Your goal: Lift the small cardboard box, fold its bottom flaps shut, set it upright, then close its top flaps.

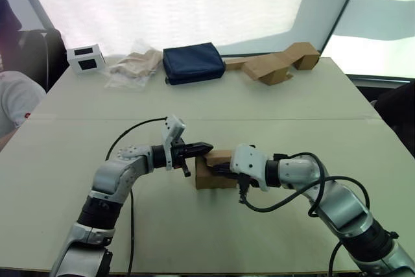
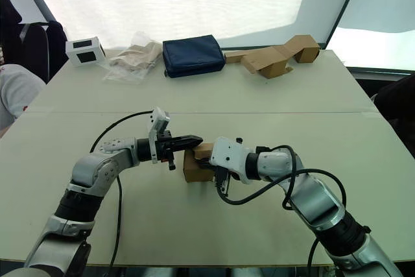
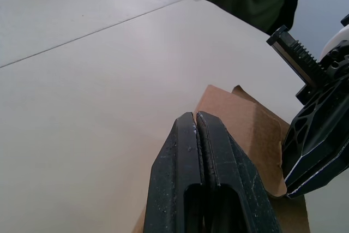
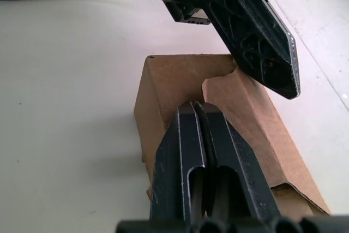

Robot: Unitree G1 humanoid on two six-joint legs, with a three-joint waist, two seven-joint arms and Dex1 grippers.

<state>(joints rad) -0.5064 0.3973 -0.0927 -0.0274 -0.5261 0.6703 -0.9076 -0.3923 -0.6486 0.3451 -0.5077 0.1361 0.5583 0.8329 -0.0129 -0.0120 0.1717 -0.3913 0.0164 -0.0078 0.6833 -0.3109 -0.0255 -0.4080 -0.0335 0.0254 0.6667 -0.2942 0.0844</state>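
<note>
Wide pale grey desk (image 1: 272,105) carries everything; work is lower centre of the eye views, clutter along the far edge at the top.

Far edge, not involved: folded brown cardboard pieces (image 1: 280,63) upper right, dark navy fabric pouch (image 1: 193,62) top centre, crumpled clear plastic bag with beige contents (image 1: 135,67) beside it, small white box with black panels (image 1: 86,58) upper left. A person's white sleeve (image 1: 16,98) at the left edge.

Small plain brown corrugated cardboard box (image 1: 215,172) rests on the desk between the two arms, lower centre. Looks set down, not lifted, so I read this as flap-closing on the upper face.

Right claw (image 4: 200,107) is pressed together, holding nothing, lying along the box's upper face. Likely used as a blunt pusher to pin a flap flat.

Left claw (image 1: 205,148) comes in from the left, also closed and empty, tip at the box's upper edge. Probably steadying the box or nudging the opposite flap.

Top flaps (image 4: 240,99): one panel's curved cut edge overlaps the face and lifts slightly near the right claw. Not fully seated; could spring back if pressure comes off.
</note>
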